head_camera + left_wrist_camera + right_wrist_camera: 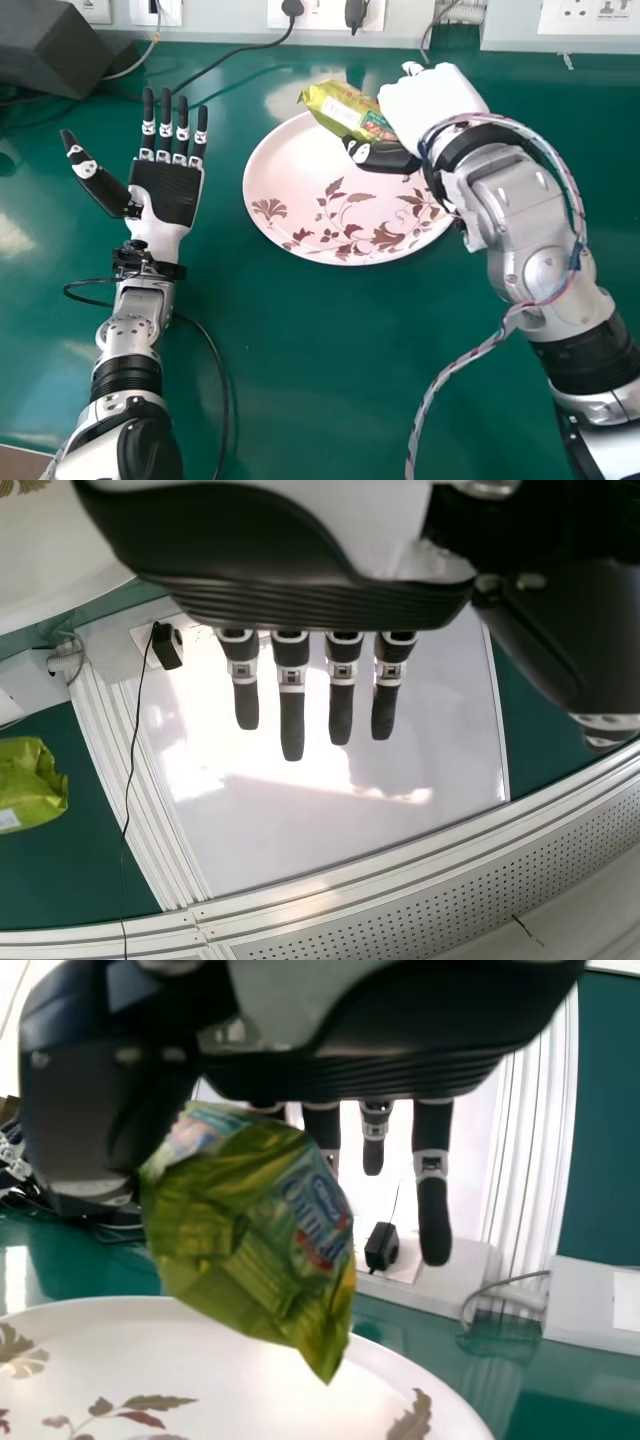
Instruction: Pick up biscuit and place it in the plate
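Over the far side of the plate, my right robot hand is pinching the biscuit packet between its thumb and fingers. The packet is sticking out to that hand's left, tilting one corner down above the plate and not touching its patterned middle. Its yellow-green wrapper is creasing into shiny, crinkled folds. The plate itself is looking smooth, round and pale, with reddish-brown leaves and curling stems spreading across its near half. Beneath the plate, the table is showing a glossy, flat green surface. Left of the plate, my left robot hand is hovering above the table, its fingers stretching out straight and its thumb standing apart.
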